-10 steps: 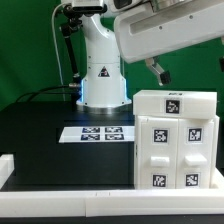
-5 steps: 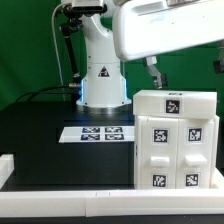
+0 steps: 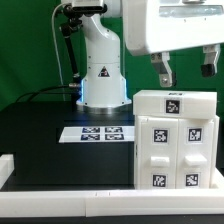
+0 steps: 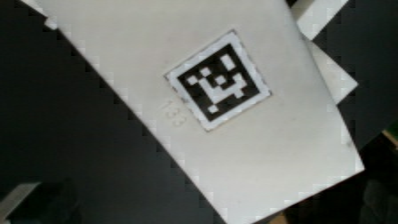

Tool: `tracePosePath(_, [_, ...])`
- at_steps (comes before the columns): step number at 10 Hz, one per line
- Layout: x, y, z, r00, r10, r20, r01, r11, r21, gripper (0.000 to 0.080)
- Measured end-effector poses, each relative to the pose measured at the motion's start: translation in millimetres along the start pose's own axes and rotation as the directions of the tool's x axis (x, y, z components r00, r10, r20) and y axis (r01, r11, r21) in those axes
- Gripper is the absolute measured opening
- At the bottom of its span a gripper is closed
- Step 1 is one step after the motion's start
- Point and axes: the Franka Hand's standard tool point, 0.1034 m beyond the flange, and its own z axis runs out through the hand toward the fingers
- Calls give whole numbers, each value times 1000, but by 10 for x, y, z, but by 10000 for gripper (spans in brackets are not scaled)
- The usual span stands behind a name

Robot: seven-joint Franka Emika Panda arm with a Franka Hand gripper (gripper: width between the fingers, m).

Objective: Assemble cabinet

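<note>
The jaws hang open with nothing between the 2 fingers, and the white cabinet stands upright on the black bench just below them, its tagged top panel facing up toward the jaws.

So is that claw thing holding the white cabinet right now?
No, the gripper hangs in the air above the cabinet, its two fingers spread apart with nothing between them and a clear gap down to the cabinet's top.
</note>
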Motion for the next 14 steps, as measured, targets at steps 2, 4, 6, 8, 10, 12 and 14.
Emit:
tracePosePath(2, [-17,4,10,977,-214,23,214,977,-16,797])
tracePosePath(4, [-44,-11,35,953,-300,30,301,954,-10,797])
tracePosePath(6, [-103,-40,96,924,-381,37,381,925,3,797])
tracePosePath(8, [-187,-69,177,927,-372,47,372,928,16,797])
tracePosePath(10, [-251,-65,239,929,-367,49,366,930,17,797])
tracePosePath(12, [-285,-53,291,931,-362,49,362,932,17,797])
tracePosePath(14, [-290,-48,292,931,-361,49,360,933,17,665])
